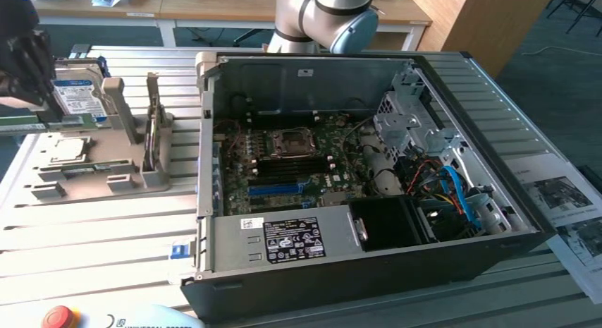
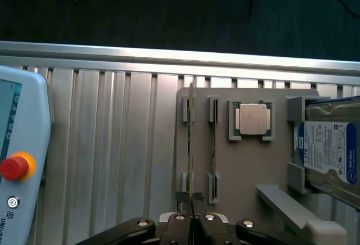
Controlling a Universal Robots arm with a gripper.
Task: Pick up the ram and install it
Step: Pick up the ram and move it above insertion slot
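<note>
While I'm working at the exterior view's left, my tool (image 2: 191,200) is clamping shut on the ram (image 2: 190,144), holding it on edge over the grey holder (image 1: 103,180), near the processor (image 1: 66,150) and hard drive (image 1: 77,95). It's clear of its slot. Open PC case (image 1: 376,278) is sitting on the tabletop (image 1: 94,236) further right.

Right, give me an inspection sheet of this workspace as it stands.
Surface: slatted aluminium table, open computer case on it.
Job's things: the ram is held on edge above the grey fixture, a second stick in it.
Clutter: hard drive and processor on the fixture; teach pendant on the table.
End effector: shut on the ram near one end.
Cables: blue and other wires inside the case.
Surroundings: wooden desks behind, printed sheets at the exterior view's right.
</note>
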